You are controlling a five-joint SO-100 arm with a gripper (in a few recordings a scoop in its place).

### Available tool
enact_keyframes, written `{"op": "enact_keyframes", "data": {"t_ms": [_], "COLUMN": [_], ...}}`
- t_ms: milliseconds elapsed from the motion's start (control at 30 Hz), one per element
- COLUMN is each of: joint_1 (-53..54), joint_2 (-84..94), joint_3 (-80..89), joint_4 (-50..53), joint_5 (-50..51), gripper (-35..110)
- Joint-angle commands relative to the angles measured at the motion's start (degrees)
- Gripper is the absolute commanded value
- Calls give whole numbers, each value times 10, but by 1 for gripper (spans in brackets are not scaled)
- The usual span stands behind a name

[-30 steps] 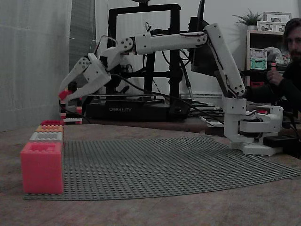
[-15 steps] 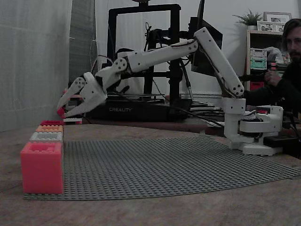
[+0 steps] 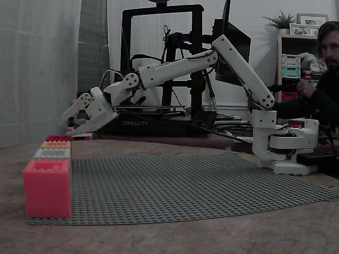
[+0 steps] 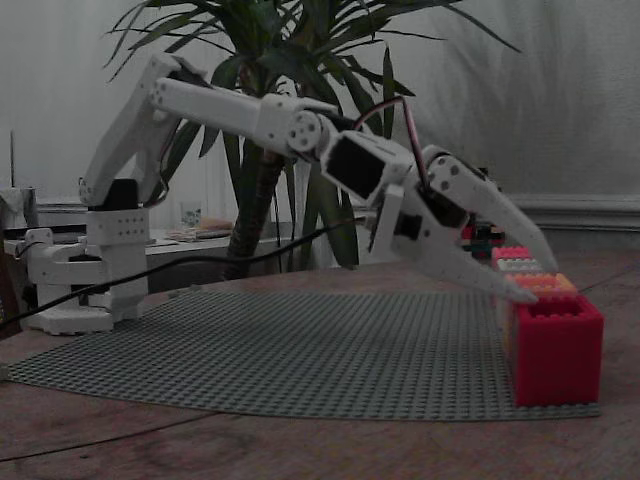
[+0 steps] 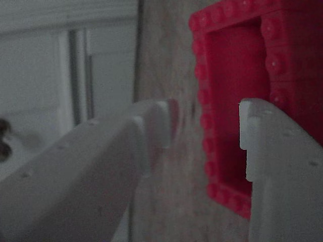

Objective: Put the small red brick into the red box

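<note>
Small red brick: whereabouts can't be told. Probably down inside the red box [image 5: 202,101], judged only from the pincer [image 5: 207,128] hanging spread and empty right over the box opening. Should handle as light, rigid, slick plastic. Best pinched across the long flat sides, not the studs. Box interior dim, part of its rim blocked by the right finger [image 5: 272,166]. Faint red tint on the left fingertip [image 5: 169,113], too blurred to call.

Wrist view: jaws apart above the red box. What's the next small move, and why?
Probably lift the gripper straight up, clear of the red box. Its jaws stand apart with nothing between them, and the box sits right below. Whether the small red brick lies inside cannot be told from here.
</note>
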Motion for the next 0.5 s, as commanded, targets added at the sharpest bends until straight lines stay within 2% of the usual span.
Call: {"op": "enact_keyframes", "data": {"t_ms": [0,133,267,467], "joint_1": [2,-2,-9,-48], "joint_2": [24,27,83,256], "joint_3": [-43,-51,-54,16], "joint_4": [-5,3,42,140], "joint_5": [-4,-2,11,-4], "gripper": [15,13,0,0]}}
